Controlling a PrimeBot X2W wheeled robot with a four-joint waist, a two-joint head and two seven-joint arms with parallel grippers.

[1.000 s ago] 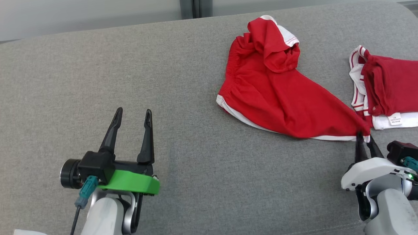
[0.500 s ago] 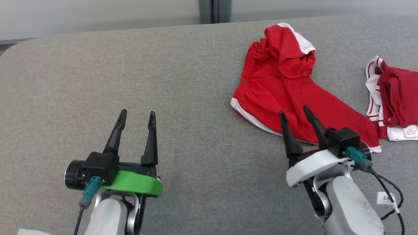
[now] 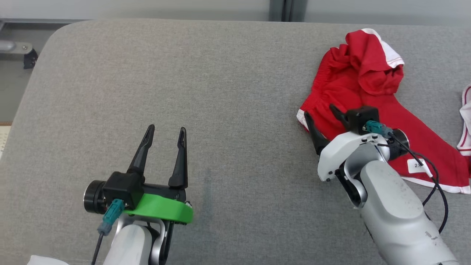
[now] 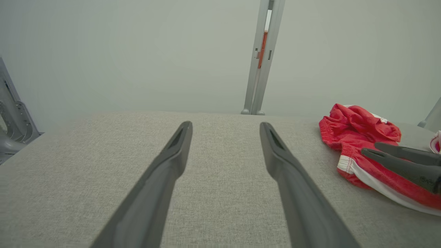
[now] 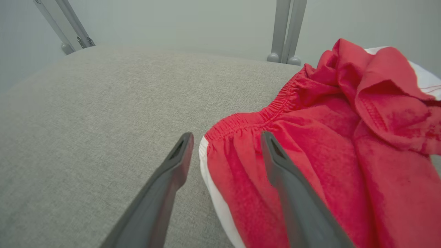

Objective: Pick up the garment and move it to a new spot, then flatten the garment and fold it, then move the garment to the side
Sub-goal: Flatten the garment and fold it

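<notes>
Near left: the left end effector [image 3: 166, 129] is held above bare desk [image 3: 220, 92], fingers spread wide, nothing between them, well apart from the cloth.

Near right: the right end effector [image 3: 318, 110] is seen fully spread and empty, poised at the near-left corner of the red garment [image 3: 346, 84]. In the right wrist view the white side trim [image 5: 206, 172] is straddled by the two fingers, with the gathered waistband [image 5: 272, 108] just beyond the tips.

Middle right: the garment is spread only in part on the right half of the desk. Its near leg is drawn out towards the right; its far part is bunched and folded over itself [image 3: 371, 62]. A second red-and-white garment [image 3: 465, 125] is cut off by the right edge.

Step judged: flattening.

- The corner is best pinched just inside the trim, with both layers taken, then drawn left and near until the waistband lies straight.
- The bunched far part is probably better left for the other arm.

Against the earlier frame:

- A second ago the right fingers were pinched on the garment's near-right tip. That tip is now released and the arm has been carried across to the left corner.
- The head camera has been turned, so the garment's shift in the picture is not counted as a move.
- The left end effector is unchanged.
</notes>
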